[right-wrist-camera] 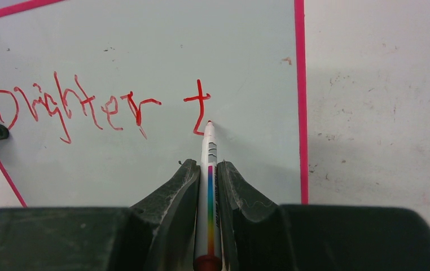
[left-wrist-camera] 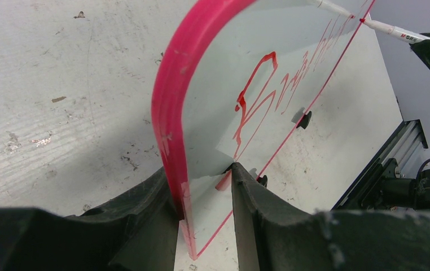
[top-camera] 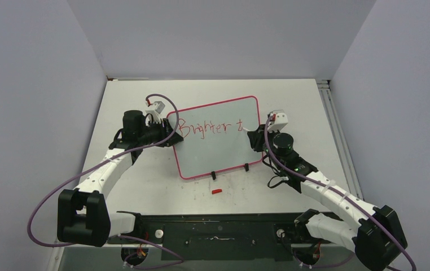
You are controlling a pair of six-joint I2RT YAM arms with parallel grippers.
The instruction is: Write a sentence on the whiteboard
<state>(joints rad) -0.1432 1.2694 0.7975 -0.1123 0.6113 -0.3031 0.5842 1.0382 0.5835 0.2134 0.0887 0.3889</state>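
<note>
Jaws of the right gripper pinch the marker on the half-written sentence, while the left gripper clamps the edge of the whiteboard mid-table (thin purchase), so hard pressing could shift it and skew strokes.

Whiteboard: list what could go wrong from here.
1. The letter t sits near the right frame of the whiteboard, so the word may run out of room on this line.
2. The left gripper clamps only the left edge; pressure from the marker in the right gripper at the far side might swing the board.
</note>
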